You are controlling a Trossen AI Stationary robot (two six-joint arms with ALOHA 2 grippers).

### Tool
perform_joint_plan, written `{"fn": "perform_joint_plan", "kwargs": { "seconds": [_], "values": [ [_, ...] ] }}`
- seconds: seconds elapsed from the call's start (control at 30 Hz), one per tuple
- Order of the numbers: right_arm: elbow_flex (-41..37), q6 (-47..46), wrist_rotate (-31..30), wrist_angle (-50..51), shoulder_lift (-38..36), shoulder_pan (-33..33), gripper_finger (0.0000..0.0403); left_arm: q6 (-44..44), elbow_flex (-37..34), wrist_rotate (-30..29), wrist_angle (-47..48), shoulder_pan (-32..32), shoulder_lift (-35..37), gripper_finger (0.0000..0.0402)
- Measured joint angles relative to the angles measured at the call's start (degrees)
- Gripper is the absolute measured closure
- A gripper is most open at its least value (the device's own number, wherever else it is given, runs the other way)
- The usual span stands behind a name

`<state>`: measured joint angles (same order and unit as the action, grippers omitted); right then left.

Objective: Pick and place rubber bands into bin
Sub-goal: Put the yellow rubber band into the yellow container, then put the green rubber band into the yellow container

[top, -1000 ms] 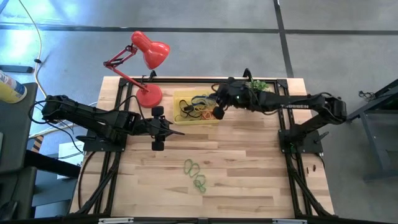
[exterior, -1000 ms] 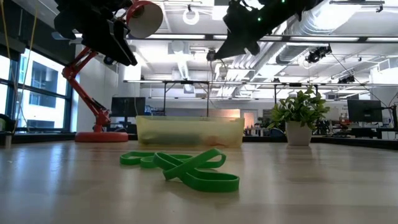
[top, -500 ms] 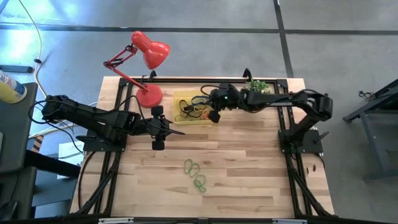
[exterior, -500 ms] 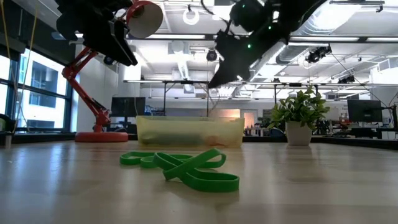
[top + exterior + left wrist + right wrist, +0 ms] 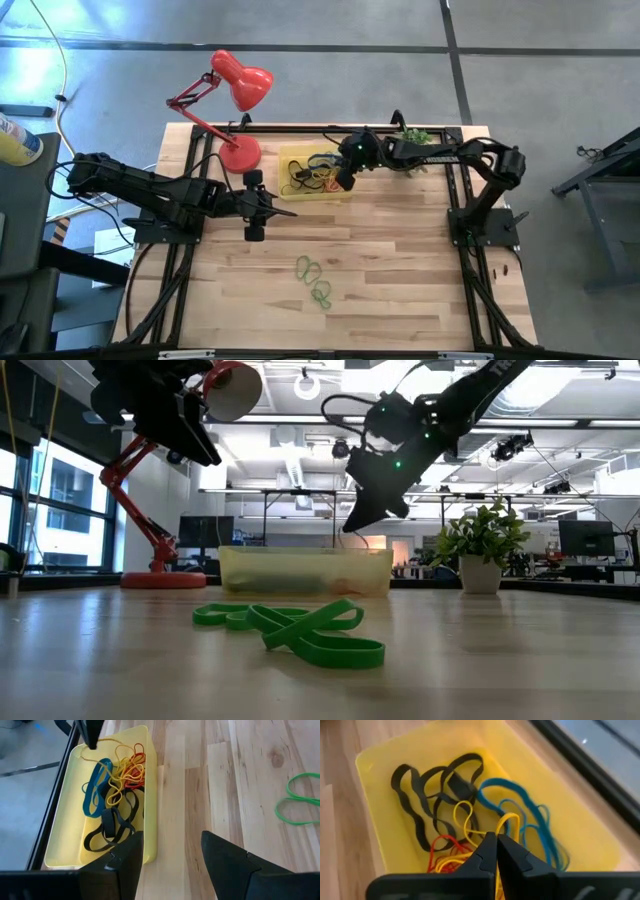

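The yellow bin (image 5: 288, 156) stands at the table's far middle, next to the lamp base, and holds black, blue, red and yellow rubber bands (image 5: 445, 790). My right gripper (image 5: 344, 181) is over the bin's right end, shut on a yellow rubber band (image 5: 465, 820). It also shows in the low view (image 5: 352, 522). My left gripper (image 5: 266, 207) is open and empty, above the table near the bin's near left corner. Green rubber bands (image 5: 313, 280) lie flat on the table's near middle. My right gripper pinches a yellow rubber band (image 5: 506, 824) between its two shut fingertips. The fingers slant down from the table's right side. The band's loops hang below the tips into the bin, and one strand (image 5: 114, 741) trails across the other bands there.
A red desk lamp (image 5: 240, 100) stands at the far left of the table, its base (image 5: 240, 153) beside the bin. A small potted plant (image 5: 415, 135) is at the far right. Bare wood lies around the green bands (image 5: 300, 630).
My right gripper has come down toward the bin and a little toward the table's left edge, and has tipped more steeply downward. It has stayed shut.
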<state>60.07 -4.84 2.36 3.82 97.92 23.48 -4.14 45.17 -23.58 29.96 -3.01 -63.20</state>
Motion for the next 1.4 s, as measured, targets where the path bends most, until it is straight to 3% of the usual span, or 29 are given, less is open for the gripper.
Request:
{"fn": "perform_joint_plan", "kwargs": {
  "seconds": [0.27,0.6,0.83,1.03,1.17,1.27,1.4],
  "values": [
    [0.0,-4.2,4.6,1.0,2.7,0.1,0.0396,0.0,0.0,0.0,0.0,0.0,0.0,0.0213],
    [0.0,-5.7,5.6,1.0,2.3,-0.1,0.0272,-0.1,0.0,0.0,0.1,0.0,0.0,0.0213],
    [0.0,-6.0,6.2,1.1,2.0,-1.1,0.0220,-0.1,0.0,0.7,0.1,0.0,0.0,0.0213],
    [0.0,-3.7,7.7,1.7,-3.1,-4.8,0.0215,-2.5,0.0,6.4,-0.3,0.0,0.0,0.0213],
    [0.0,-0.5,7.8,5.4,-9.4,-10.0,0.0225,-2.4,0.0,15.4,-2.1,0.0,-0.5,0.0213],
    [0.0,2.3,6.9,11.8,-14.7,-14.6,0.0234,-0.6,0.1,20.6,-5.2,-0.7,-1.9,0.0213],
    [0.0,2.3,4.7,23.7,-20.5,-21.1,0.0246,5.4,0.1,21.1,-7.2,-3.3,-5.8,0.0213]
  ]
}}
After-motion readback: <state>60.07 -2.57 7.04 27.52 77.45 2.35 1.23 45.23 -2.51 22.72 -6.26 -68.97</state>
